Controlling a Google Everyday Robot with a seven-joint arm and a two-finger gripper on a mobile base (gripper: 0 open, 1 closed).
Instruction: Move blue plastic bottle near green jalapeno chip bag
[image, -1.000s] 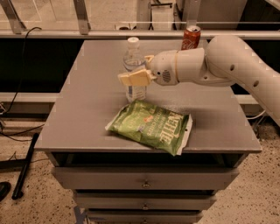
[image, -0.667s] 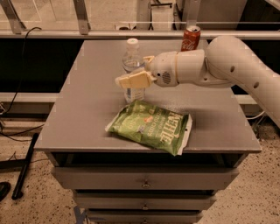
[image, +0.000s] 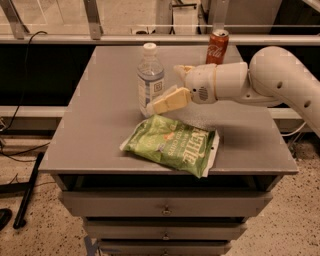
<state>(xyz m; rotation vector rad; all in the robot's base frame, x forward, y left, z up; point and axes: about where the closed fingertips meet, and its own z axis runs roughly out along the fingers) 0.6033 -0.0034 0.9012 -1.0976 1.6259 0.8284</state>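
The blue plastic bottle (image: 150, 80) stands upright on the grey table (image: 100, 125), with a white cap and a pale label. The green jalapeno chip bag (image: 172, 144) lies flat just in front of it, near the table's front edge, with a small gap between them. My gripper (image: 166, 89) is right beside the bottle on its right, open. Its near cream finger (image: 170, 100) points at the bottle's base and its far finger (image: 183, 70) is behind. It holds nothing.
A red soda can (image: 218, 46) stands at the table's back right, behind my white arm (image: 270, 80). The table has drawers (image: 165, 205) below its front edge. A railing runs behind the table.
My gripper has drawn back to the right and slightly lower. Its near finger now crosses less of the front of the bottle. The bottle has moved slightly left and the bag has not moved.
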